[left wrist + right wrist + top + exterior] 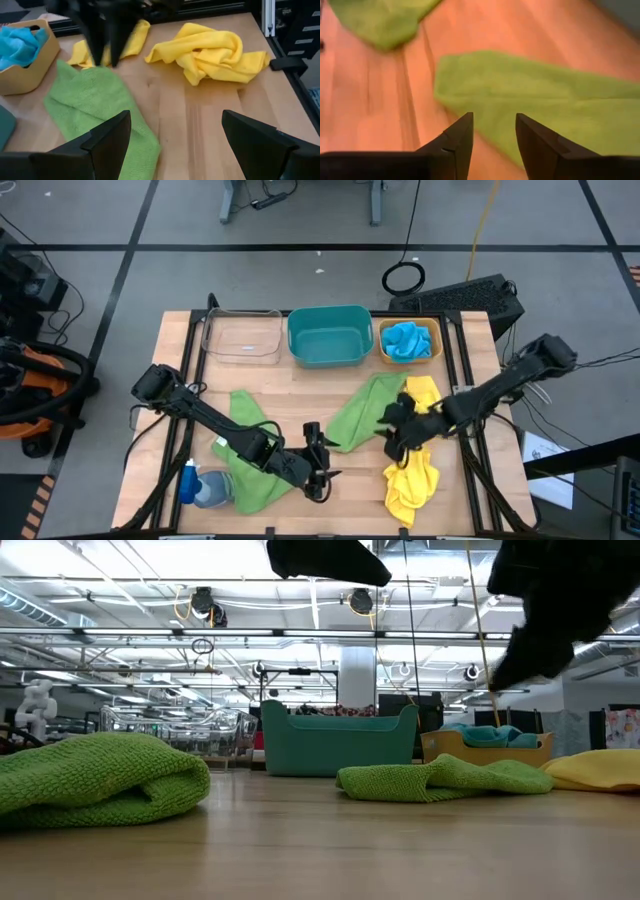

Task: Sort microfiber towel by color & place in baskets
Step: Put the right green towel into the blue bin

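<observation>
The right tool (392, 432) hangs with fingers parted, holding nothing, apparently just above the middle green towel (362, 410). The left tool (322, 470) waits wide open near the surface's (300, 385) front. Three baskets (327, 335) line the far edge.

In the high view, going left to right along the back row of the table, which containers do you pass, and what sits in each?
Clear basket, nothing visible inside → teal basket, nothing visible inside → orange basket, holding a blue towel.
</observation>
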You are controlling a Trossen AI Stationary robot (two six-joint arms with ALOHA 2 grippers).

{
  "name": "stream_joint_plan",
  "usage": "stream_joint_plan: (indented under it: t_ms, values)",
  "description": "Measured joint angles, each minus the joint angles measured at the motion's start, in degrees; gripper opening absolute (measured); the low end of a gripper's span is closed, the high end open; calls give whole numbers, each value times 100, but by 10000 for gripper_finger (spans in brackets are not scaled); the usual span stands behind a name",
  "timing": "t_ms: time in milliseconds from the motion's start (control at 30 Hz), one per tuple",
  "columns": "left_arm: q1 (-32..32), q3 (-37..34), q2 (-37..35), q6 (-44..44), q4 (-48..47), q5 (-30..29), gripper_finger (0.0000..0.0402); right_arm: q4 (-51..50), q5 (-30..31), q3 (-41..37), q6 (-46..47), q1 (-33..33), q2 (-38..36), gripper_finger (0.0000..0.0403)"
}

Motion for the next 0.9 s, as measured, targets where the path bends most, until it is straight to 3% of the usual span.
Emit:
stream_joint_plan:
  t_ms: [133,267,433,533,700,900]
  values:
    - [-1,0,0,-103,47,0,318,-31,115,1,469,79,753,177]
    - [-3,0,57,-98,110,-2,318,24,238,0,509,42,1366,243]
    - [28,2,176,-65,163,27,318,85,1195,1,509,-1,1685,332]
    - [88,0,270,38,264,46,318,88,1312,1,505,-115,1795,359]
    - [174,0,273,-75,241,133,318,219,767,-1,741,-355,2058,346]
    - [182,0,273,-101,239,142,318,915,487,34,782,-458,2638,261]
